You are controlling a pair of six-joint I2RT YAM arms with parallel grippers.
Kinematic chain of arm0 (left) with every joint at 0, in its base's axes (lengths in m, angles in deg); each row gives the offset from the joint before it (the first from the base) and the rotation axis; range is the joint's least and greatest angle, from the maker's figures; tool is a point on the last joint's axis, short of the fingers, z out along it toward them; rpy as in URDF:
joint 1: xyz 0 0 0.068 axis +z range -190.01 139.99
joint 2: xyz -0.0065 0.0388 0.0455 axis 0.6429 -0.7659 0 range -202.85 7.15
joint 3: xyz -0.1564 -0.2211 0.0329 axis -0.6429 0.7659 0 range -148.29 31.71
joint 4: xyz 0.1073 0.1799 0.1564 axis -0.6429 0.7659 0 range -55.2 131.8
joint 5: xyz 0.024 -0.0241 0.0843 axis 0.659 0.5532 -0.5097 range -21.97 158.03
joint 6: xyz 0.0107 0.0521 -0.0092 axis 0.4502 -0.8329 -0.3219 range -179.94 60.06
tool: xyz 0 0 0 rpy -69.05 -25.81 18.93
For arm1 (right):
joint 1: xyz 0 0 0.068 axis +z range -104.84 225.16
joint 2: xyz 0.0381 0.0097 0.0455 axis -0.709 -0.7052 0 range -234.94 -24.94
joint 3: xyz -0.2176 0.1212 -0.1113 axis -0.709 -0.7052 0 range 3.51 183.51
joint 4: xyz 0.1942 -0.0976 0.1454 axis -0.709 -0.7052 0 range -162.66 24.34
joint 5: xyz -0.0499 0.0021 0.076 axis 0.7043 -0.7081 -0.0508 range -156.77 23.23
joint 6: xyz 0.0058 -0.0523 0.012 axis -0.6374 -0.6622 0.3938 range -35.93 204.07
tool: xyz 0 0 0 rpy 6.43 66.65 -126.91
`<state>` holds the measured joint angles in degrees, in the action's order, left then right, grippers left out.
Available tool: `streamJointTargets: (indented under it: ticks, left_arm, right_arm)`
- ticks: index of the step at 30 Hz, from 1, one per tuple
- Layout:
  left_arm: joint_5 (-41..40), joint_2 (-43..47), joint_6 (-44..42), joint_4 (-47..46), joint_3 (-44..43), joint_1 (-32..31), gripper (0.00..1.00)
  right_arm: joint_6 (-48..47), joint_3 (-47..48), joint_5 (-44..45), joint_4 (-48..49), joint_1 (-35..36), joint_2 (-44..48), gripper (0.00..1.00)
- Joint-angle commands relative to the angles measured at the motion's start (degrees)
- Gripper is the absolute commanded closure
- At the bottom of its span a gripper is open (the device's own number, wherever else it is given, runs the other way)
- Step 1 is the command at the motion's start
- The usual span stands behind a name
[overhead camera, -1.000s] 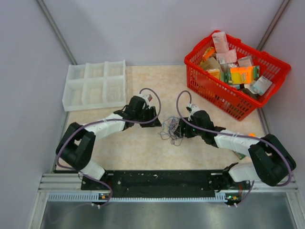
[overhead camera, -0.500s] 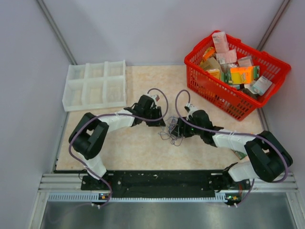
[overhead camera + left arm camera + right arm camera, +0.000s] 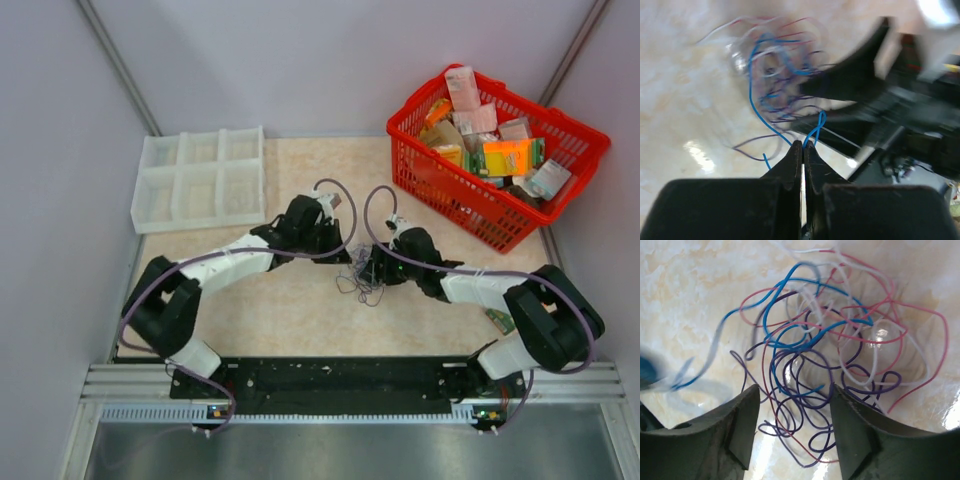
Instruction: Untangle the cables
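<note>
Where the two arms are bolted to the black base plate [image 3: 330, 378] at the near edge of the table [image 3: 290, 305], we see them bend inward and meet over the marbled beige top. The left gripper [image 3: 341, 252] is pressed fully together. In its wrist view we find a blue cable [image 3: 756, 102] pinched at the very tips, the strand running up from the jaws into the tangle. That view is blurred, and we cannot tell whether any other strand is caught with it.

Just beside it, the right gripper [image 3: 369, 268] stands wide apart with nothing in its grasp. Its two fingers [image 3: 742, 427] straddle the near side of the tangle, with purple loops lying on the table between them.

The cables [image 3: 362, 290] lie as one small knot at the middle of the table, between the two grippers. We make out blue, purple, pink and pale strands looped through one another, with a few thin loops trailing toward the bases.

Farther back on the left, a white tray [image 3: 205, 133] of six compartments sits on the table, well apart from the knot. At the far right a red basket [image 3: 440, 190] stands heaped with small packets.
</note>
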<state>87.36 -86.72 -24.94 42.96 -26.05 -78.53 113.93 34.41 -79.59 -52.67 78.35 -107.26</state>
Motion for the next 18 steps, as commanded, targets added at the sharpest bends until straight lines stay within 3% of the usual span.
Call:
streamJointTargets:
  ticks: [1,4,7,12,18]
  left_arm:
    - [5.4,13.9,-0.9,-0.1,-1.2,-1.7,1.00]
    - [5.0,22.0,-2.3,4.3,-2.4,-1.8,1.00]
    - [1.6,29.1,-5.7,10.1,-5.6,-1.8,1.00]
    - [-12.4,40.2,-12.1,19.6,-16.0,-1.7,1.00]
    - [-24.9,50.2,-17.9,20.6,-26.5,-1.7,1.00]
  right_arm:
    - [0.9,2.9,4.0,-0.2,-0.5,-1.2,0.51]
    - [1.2,2.9,5.7,-0.9,-0.5,-1.0,0.82]
    - [1.7,3.1,7.6,-2.1,-0.6,-0.8,0.95]
    - [2.8,2.6,11.1,-3.6,-0.8,0.3,0.96]
    - [3.6,2.1,12.6,-4.7,-2.0,1.2,0.96]
